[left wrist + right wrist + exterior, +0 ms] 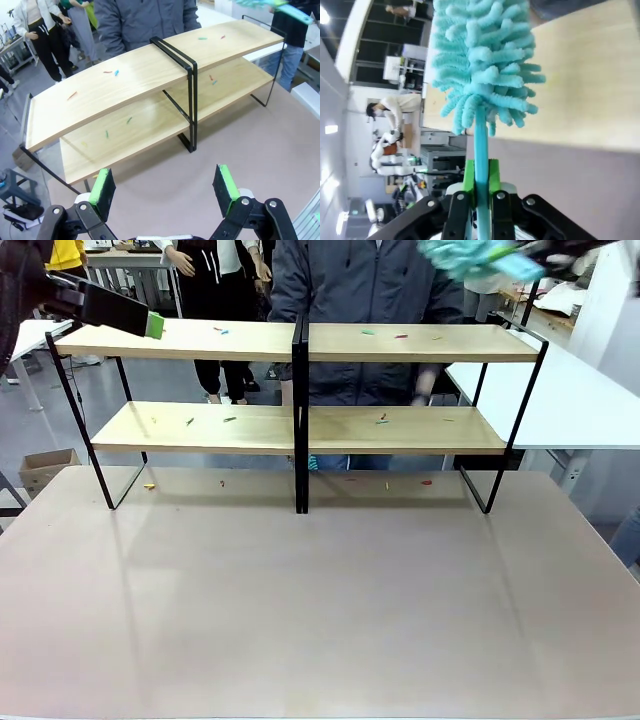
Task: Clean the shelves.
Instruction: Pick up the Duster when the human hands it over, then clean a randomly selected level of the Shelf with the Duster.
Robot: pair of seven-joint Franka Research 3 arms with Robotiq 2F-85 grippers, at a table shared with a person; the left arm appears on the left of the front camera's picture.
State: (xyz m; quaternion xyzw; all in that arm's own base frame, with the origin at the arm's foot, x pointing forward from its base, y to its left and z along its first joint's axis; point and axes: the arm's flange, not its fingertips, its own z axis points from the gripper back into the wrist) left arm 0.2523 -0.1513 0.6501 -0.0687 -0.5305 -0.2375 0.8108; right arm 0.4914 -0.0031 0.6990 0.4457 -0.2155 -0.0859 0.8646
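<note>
The shelves are two black-framed racks with light-wood boards, standing side by side across the far half of the table. Small coloured scraps lie on both tiers. My left gripper hovers at the left end of the top board. In the left wrist view it is open and holds nothing, looking down on the shelves. My right gripper is shut on the handle of a fluffy teal duster. The duster is raised above the right end of the top board.
A person in a dark grey jacket stands right behind the shelves. A few scraps lie on the table under the racks. A white table stands at the right and a cardboard box on the floor at the left.
</note>
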